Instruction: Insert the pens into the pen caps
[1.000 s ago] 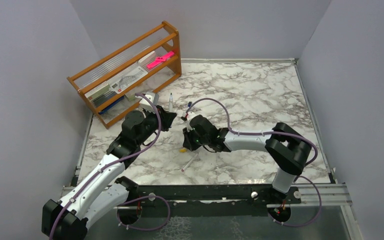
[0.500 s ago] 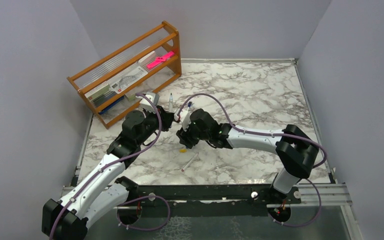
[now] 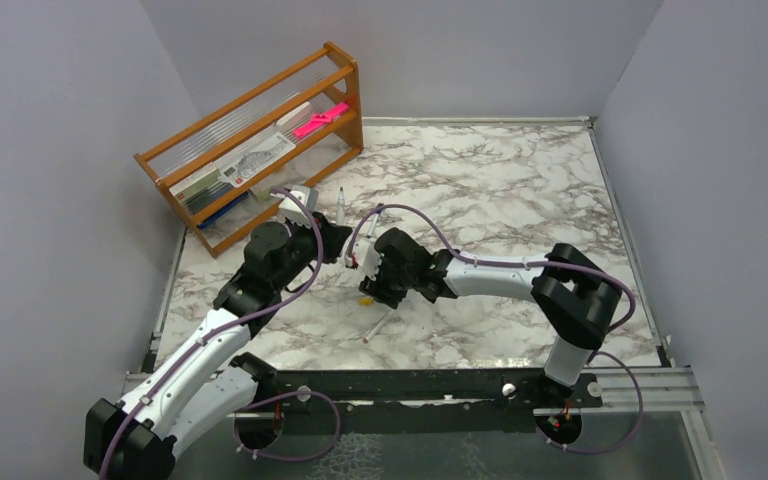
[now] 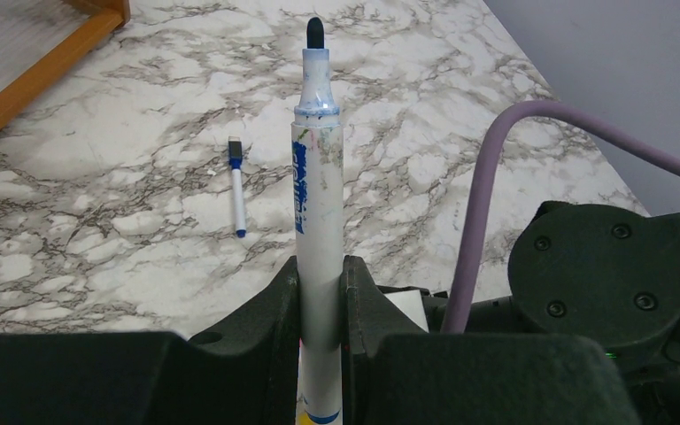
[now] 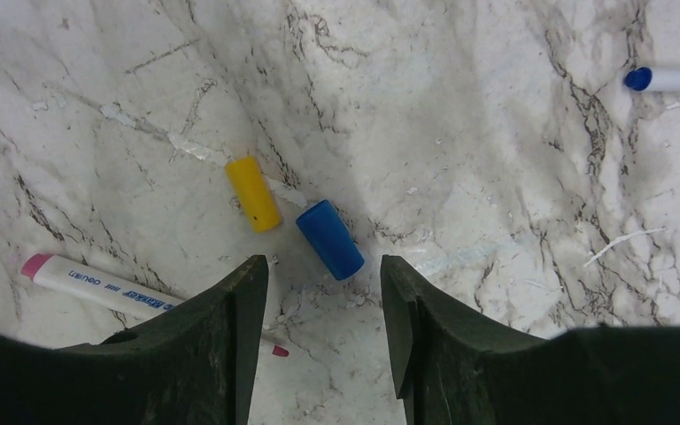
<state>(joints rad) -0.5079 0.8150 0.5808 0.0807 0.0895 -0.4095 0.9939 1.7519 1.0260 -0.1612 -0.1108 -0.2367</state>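
Top view: the right gripper point(image 3: 370, 282) has edged slightly toward the left gripper point(image 3: 344, 243). Left wrist: jaws clamp an uncapped blue-tipped pen point(image 4: 319, 204). Right wrist: jaws parted; the blue cap point(image 5: 329, 239) lies at the gap, with the yellow cap point(image 5: 252, 193) beside it.

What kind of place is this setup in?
Most likely a robot lab test cell rather than an office: plain grey walls box in a marble-patterned table, with a black mounting rail along its near edge.
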